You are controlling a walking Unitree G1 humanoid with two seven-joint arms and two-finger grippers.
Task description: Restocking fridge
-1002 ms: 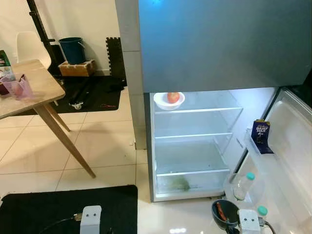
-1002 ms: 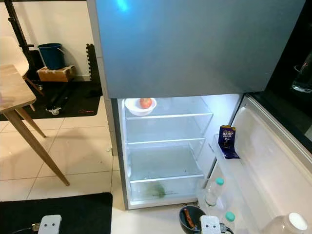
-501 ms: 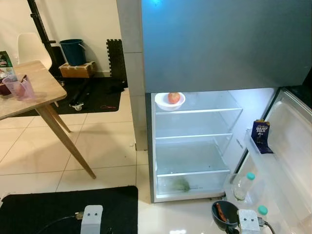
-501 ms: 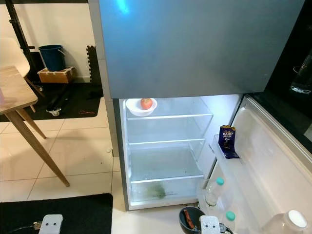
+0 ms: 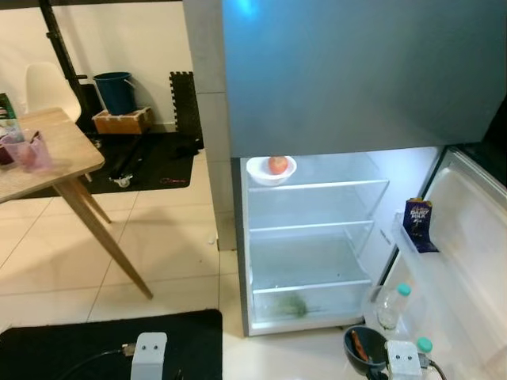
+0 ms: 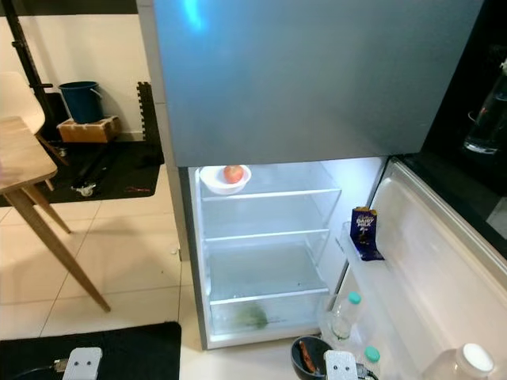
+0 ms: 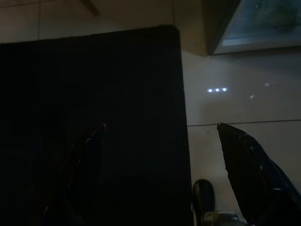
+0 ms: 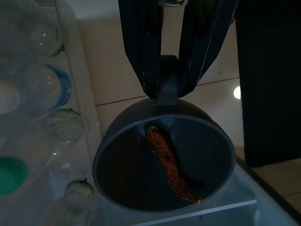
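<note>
My right gripper (image 8: 165, 87) is clamped on the short tab handle of a round dark grey bowl (image 8: 164, 162), smooth and matte like plastic, which I hold low in front of the open fridge (image 5: 309, 237). Lying across the bowl's bottom is one long, wrinkled, reddish-brown piece of food (image 8: 170, 165), slightly curved and rough on the surface. My left gripper (image 7: 160, 155) hangs with its two black fingers spread wide apart and nothing between them, above the edge of a black mat (image 7: 94, 117) where it meets glossy pale floor tiles (image 7: 235, 99).

The fridge's lower compartment stands open and lit, with clear glass shelves. A shallow white bowl (image 5: 270, 169) holding a round red-orange fruit (image 5: 277, 164) sits at the left end of the top shelf. Something green (image 5: 294, 304) shows dimly through the frosted drawer at the bottom. On the open door (image 6: 444, 269) to my right, a purple chocolate packet (image 5: 417, 222) stands upright in a middle rack, and clear plastic bottles with teal caps (image 5: 391, 302) stand in the lowest rack, just beside my bowl.

Off to my left is a light wooden desk (image 5: 55, 154) with slanted legs, carrying a translucent pink container (image 5: 30, 150).
</note>
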